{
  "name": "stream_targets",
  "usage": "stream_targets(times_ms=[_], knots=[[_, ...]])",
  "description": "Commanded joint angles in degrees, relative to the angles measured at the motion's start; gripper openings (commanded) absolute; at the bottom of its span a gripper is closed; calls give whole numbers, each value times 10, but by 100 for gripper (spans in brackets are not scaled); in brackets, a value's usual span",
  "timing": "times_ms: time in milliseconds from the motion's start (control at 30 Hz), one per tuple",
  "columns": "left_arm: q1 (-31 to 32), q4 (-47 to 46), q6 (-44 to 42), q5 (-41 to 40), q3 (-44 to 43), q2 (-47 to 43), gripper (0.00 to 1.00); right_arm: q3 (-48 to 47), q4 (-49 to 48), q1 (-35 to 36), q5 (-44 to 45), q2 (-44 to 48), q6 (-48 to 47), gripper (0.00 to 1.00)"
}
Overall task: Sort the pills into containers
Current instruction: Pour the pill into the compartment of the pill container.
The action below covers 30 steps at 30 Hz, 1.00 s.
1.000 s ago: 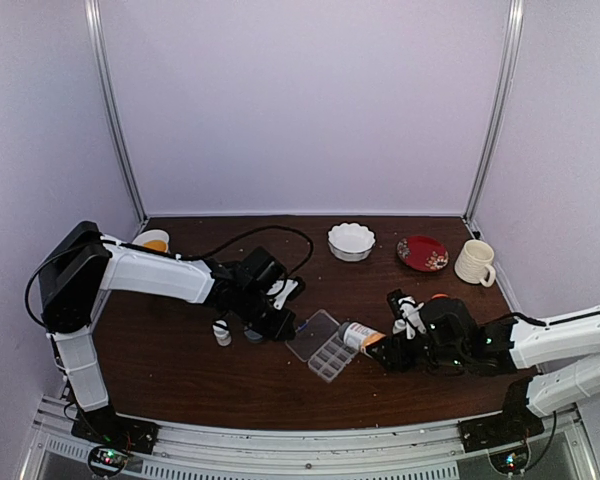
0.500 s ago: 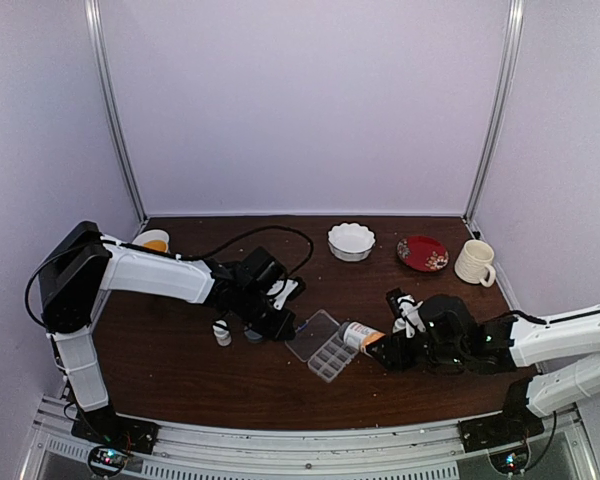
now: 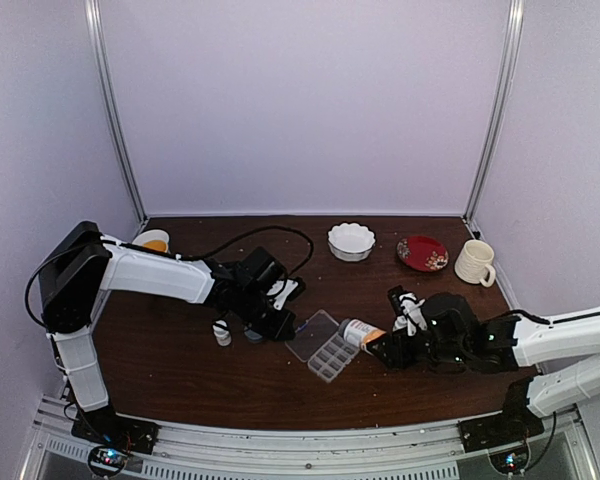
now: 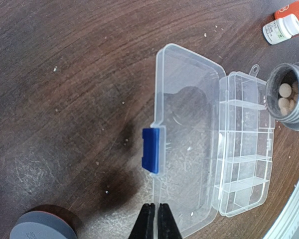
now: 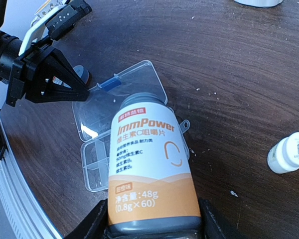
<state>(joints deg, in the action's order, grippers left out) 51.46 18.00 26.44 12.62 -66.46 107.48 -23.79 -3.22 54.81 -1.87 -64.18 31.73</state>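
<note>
R pincer (image 5: 152, 226) holds bottle (image 5: 147, 164) beside organizer box (image 4: 241, 132).

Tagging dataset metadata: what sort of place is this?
Probably a lab robot test booth, not a home or pharmacy: plain pale walls and metal corner posts box in a dark wooden table, an aluminium rail edges it, and props look staged: clear plastic organizer box, orange-and-white labelled bottle.

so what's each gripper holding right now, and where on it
Right gripper grips the bottle at its base end. Left gripper is shut on the edge of the organizer box's lid.
</note>
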Motion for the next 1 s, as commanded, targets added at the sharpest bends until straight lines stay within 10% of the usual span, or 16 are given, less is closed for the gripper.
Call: stream_targets(times_ms=[0, 967], knots=[[4, -6, -8, -6, -11, -6, 4, -3, -6, -4, 16, 1, 6, 0], [8, -3, -8, -9, -14, -6, 4, -20, 5, -6, -9, -4, 3, 0]])
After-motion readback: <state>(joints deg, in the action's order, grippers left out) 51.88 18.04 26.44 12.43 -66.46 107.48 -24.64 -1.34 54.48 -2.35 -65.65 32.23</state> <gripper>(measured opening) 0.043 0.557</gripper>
